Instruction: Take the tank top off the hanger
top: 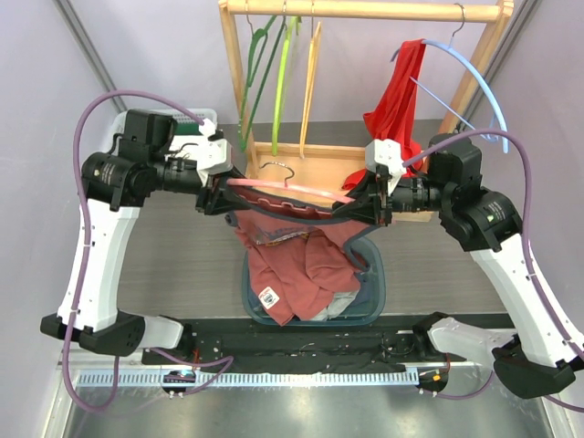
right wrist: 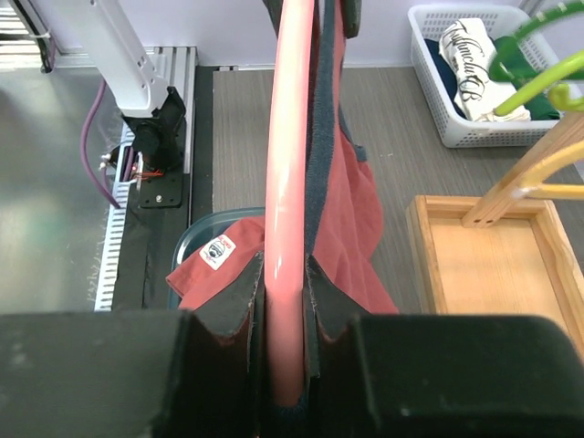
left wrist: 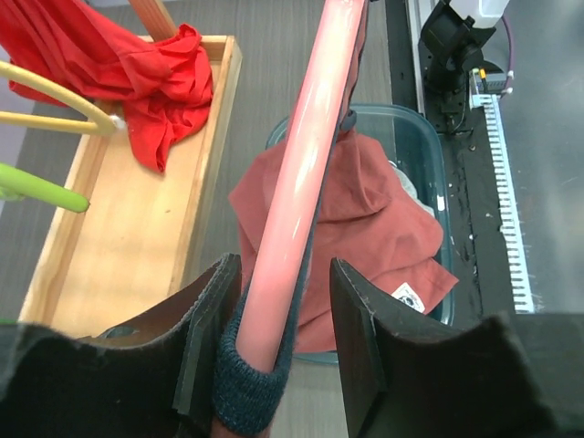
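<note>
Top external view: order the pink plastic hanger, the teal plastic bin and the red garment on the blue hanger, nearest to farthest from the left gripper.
1. The pink plastic hanger, between the left gripper's fingers.
2. The teal plastic bin, lower centre.
3. The red garment, far right on the rack.

bright, even light — soft shadows

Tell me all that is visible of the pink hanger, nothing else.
The pink hanger is a glossy, plastic-looking tube with a thin metal hook. It lies level above the bin, carrying the rust-red tank top. The right gripper clamps one end; the left gripper flanks the other with open jaws, a gap showing.
</note>
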You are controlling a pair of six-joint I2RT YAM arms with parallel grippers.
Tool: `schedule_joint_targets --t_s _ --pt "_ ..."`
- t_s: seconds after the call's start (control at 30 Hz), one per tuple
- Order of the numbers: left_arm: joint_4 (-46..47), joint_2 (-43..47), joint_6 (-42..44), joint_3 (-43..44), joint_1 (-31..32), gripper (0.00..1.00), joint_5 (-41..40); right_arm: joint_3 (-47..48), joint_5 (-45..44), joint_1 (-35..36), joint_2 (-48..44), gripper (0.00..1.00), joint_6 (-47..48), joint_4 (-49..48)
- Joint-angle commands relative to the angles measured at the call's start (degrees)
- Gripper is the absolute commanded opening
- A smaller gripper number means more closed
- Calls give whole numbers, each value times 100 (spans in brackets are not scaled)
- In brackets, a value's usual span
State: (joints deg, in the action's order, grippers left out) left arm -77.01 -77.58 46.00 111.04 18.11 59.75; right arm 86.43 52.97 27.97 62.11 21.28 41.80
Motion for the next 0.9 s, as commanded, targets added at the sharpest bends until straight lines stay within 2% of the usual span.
schedule_joint_targets --t_s 0.0,0.1,0.13,0.17,0.27,0.3,0.33,0.37,0.53,0.7,0.77,0.87 --pt "-842 147 -565 -83 52 0 -103 14 -629 -28 -208 1 -299 -822" --pt "-237 269 -1240 -451 61 0 -296 -126 -1252 -28 -278 1 -668 -1226" --pt "130 313 -1651 -583 61 0 -401 -144 -1315 -37 -287 1 -738 -1271" --pt "212 375 -1699 -662 79 0 -602 -136 -1316 -28 -287 1 -870 -1280" --pt "458 602 -1647 -873 105 28 -946 -13 -1167 -28 -138 1 -959 -1044" --pt "511 682 -1542 -1004 105 71 -973 135 -1001 -28 -77 1 -924 -921" --pt "564 761 -1411 -1032 105 96 -1026 215 -912 -37 -15 1 -924 -789" --pt "556 849 -1166 -1050 105 100 -1079 303 -833 -37 134 1 -924 -535" --pt "-207 832 -259 -769 105 100 -1079 664 -454 -46 267 1 -564 -6" --pt "-463 850 427 -681 96 98 -1026 832 -331 -28 285 1 -212 636" --pt "-621 736 462 -410 105 93 -1044 805 -428 -37 206 1 -28 828" --pt "-780 692 621 -303 105 79 -1088 779 -481 -46 135 1 87 1022"
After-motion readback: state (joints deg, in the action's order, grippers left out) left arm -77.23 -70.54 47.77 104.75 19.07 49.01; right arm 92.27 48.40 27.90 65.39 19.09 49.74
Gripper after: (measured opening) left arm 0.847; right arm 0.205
